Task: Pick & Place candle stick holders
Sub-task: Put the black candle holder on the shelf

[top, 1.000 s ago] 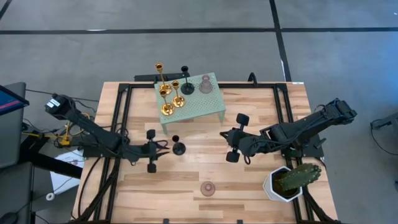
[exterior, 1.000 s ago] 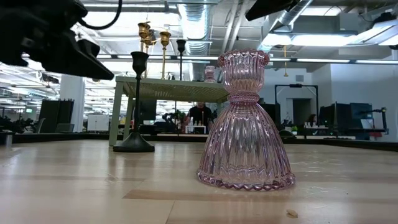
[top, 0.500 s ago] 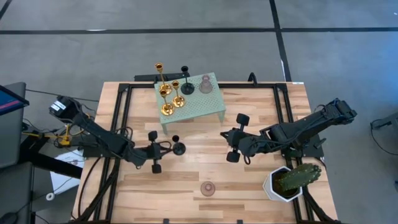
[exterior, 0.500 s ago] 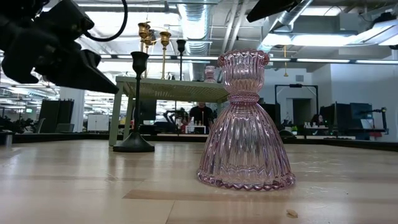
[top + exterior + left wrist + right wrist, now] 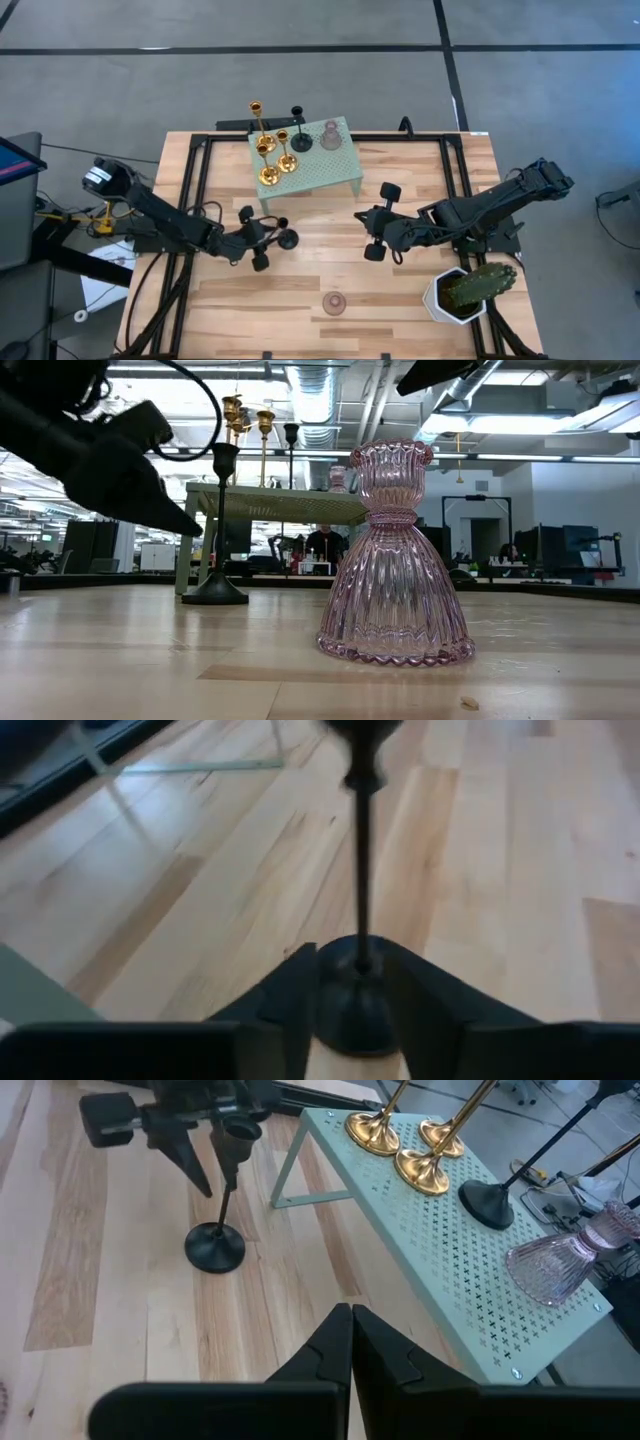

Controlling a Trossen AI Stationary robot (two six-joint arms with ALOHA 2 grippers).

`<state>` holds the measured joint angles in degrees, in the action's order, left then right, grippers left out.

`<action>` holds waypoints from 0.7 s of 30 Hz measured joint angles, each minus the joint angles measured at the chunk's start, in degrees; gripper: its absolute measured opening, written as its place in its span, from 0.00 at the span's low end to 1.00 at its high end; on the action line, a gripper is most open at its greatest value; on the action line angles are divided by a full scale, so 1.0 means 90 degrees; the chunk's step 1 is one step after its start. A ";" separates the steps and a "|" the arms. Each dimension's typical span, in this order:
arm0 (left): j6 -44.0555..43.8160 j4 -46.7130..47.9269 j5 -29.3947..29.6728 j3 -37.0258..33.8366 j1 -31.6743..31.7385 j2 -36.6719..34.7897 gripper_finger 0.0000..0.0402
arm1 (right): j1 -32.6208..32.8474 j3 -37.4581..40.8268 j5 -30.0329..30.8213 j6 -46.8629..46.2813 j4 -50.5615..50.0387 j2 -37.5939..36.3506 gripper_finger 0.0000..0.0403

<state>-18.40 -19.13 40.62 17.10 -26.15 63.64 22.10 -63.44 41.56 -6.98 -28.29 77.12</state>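
Observation:
A matte black candle stick holder [image 5: 287,238] stands upright on its round base on the wooden table, in front of the green stand. My left gripper [image 5: 270,238] is open and reaches it from the table's left, slanting down. In the left wrist view its two fingers [image 5: 292,995] stand on either side of the holder's base [image 5: 355,1015], and I see no touch. A pink glass holder [image 5: 333,303] stands near the front edge. My right gripper [image 5: 365,225] is shut and empty right of centre.
A pale green perforated stand [image 5: 335,170] at the back carries three gold holders [image 5: 270,150], a black one [image 5: 300,140] and a pink glass one [image 5: 330,135]. A cactus in a white pot [image 5: 463,292] sits at the front right.
My left gripper has moved toward the table's right edge, up to the black holder, so that its fingers now flank it. The holder has stayed where it was. The right arm has kept still.

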 joint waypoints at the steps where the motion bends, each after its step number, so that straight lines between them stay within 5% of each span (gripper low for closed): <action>1: -0.0057 -0.0101 0.0000 0.0000 0.0032 0.0108 0.32 | 0.0000 0.0000 0.0000 0.0000 0.0000 0.0000 0.00; 9: -0.0133 -0.1438 -0.0133 0.0005 0.0165 0.0987 0.45 | -0.0001 0.0000 0.0000 0.0001 0.0000 0.0000 0.00; 21: -0.0487 -0.2312 -0.0343 0.0002 0.0512 0.1826 0.45 | 0.0001 0.0000 -0.0002 0.0000 0.0000 0.0000 0.00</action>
<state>-22.79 -39.94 37.54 17.12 -21.55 80.07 22.10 -63.44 41.54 -6.98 -28.29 77.12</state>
